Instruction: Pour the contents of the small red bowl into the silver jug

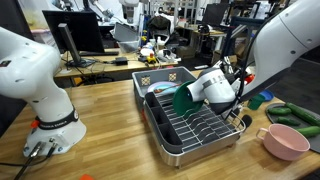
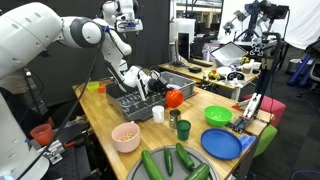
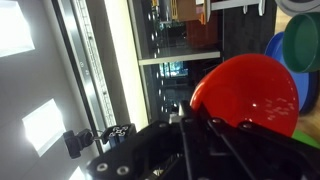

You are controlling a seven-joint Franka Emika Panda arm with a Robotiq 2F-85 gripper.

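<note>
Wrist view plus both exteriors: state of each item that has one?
gripper: shut on the small red bowl.
small red bowl: held off the table, tipped on its side; contents not visible.
silver jug: upright on the table, untouched.
pink cup: upright.
white cup: upright.
dark green cup: upright.

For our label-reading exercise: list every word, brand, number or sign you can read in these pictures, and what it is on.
None readable. The small red bowl, the dish rack and the pink cup show no print; the background monitor is too blurred.
</note>
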